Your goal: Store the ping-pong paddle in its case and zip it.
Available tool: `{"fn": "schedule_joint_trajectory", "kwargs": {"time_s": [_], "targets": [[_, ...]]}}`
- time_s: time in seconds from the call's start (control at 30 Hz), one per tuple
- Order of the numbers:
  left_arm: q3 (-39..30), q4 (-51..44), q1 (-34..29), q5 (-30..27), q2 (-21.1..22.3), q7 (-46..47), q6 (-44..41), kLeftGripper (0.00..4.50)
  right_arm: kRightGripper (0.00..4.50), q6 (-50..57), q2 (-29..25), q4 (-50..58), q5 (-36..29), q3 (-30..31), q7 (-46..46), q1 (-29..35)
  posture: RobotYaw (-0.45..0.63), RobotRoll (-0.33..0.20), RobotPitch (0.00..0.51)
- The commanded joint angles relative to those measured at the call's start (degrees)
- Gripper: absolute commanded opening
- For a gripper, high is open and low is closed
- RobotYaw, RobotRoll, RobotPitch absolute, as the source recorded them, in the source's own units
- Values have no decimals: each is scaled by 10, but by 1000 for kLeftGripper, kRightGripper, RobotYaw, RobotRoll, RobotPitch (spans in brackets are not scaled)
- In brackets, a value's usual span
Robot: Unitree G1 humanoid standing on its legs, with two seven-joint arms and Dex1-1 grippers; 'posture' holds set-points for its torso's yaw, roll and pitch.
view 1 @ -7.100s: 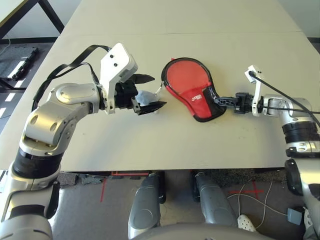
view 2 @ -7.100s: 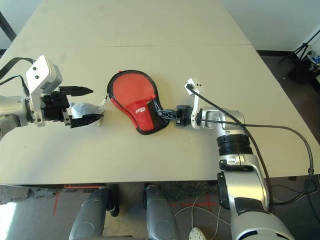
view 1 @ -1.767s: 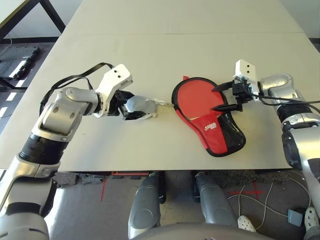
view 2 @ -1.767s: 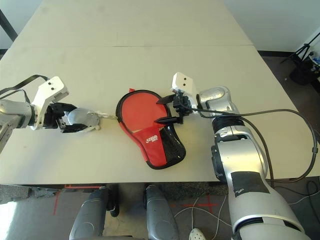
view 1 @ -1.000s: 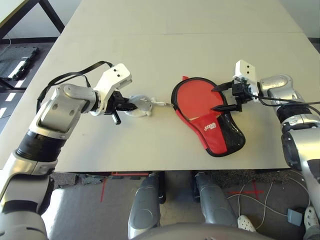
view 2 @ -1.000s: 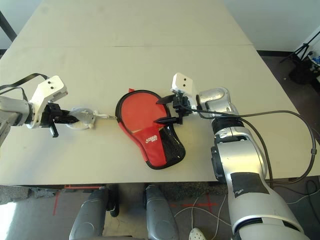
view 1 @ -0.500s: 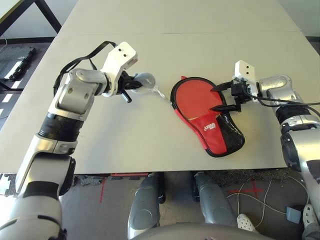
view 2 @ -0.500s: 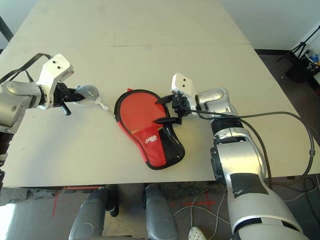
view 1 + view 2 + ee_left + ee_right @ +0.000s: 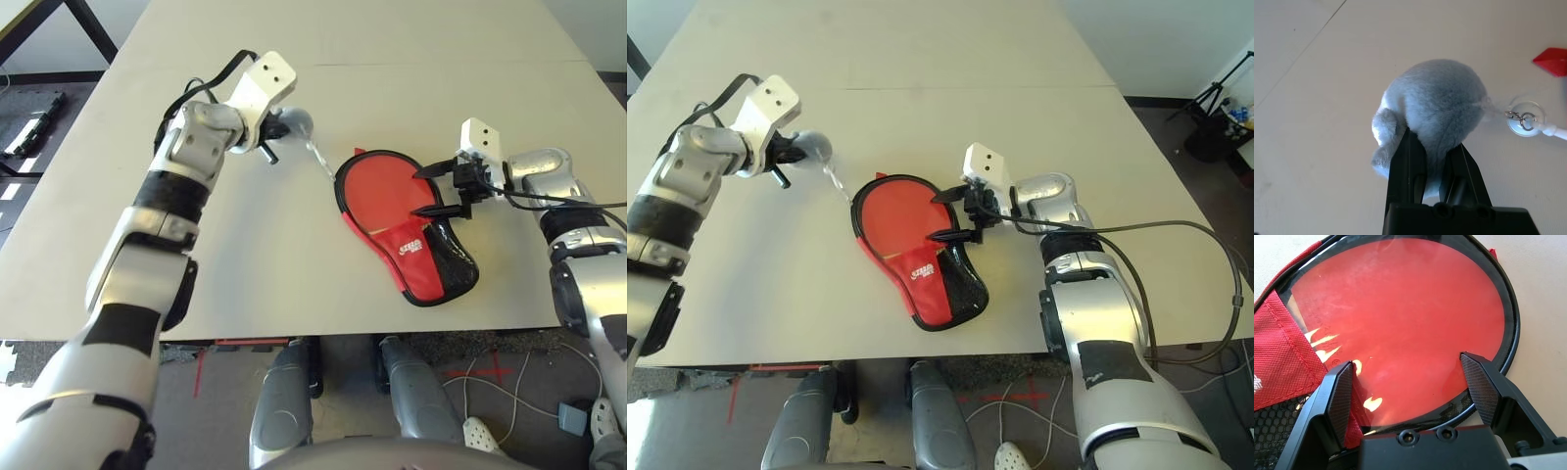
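Note:
The case (image 9: 412, 249) lies on the table in front of me, a red-and-black fabric cover with a black mesh pocket (image 9: 453, 262). The ping-pong paddle's round red face (image 9: 1400, 308) shows inside its black-piped rim; the handle is hidden under the fabric. My right gripper (image 9: 423, 193) stands open at the right rim of that round part, both fingers reaching in over its edge (image 9: 1408, 364). My left gripper (image 9: 1432, 142) is shut on a small grey-blue plush toy (image 9: 295, 123), held farther back and to the left. A white cord (image 9: 320, 160) runs from the toy to the case's rim.
The beige table (image 9: 274, 274) has a seam across it behind the case. Its front edge lies close below the case's narrow end. A clear ring (image 9: 1522, 119) joins the cord to the toy.
My left gripper has carried the toy away from me and to the right, towards the back of the table, drawing the cord along. The right gripper and the case have stayed put.

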State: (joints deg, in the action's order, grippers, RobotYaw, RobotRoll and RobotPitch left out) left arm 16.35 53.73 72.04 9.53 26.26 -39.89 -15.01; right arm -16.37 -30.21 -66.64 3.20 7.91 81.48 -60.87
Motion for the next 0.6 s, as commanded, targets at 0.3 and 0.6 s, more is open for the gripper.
{"fn": "schedule_joint_trajectory", "kwargs": {"time_s": [0.3,0.6], "targets": [[-16,193,115,34,-96,78,114,232,4500,11,5,-4,25,19,0,46,5,0,262],[-34,225,139,43,-139,124,128,232,4500,16,6,11,18,17,1,57,-33,0,261]]}}
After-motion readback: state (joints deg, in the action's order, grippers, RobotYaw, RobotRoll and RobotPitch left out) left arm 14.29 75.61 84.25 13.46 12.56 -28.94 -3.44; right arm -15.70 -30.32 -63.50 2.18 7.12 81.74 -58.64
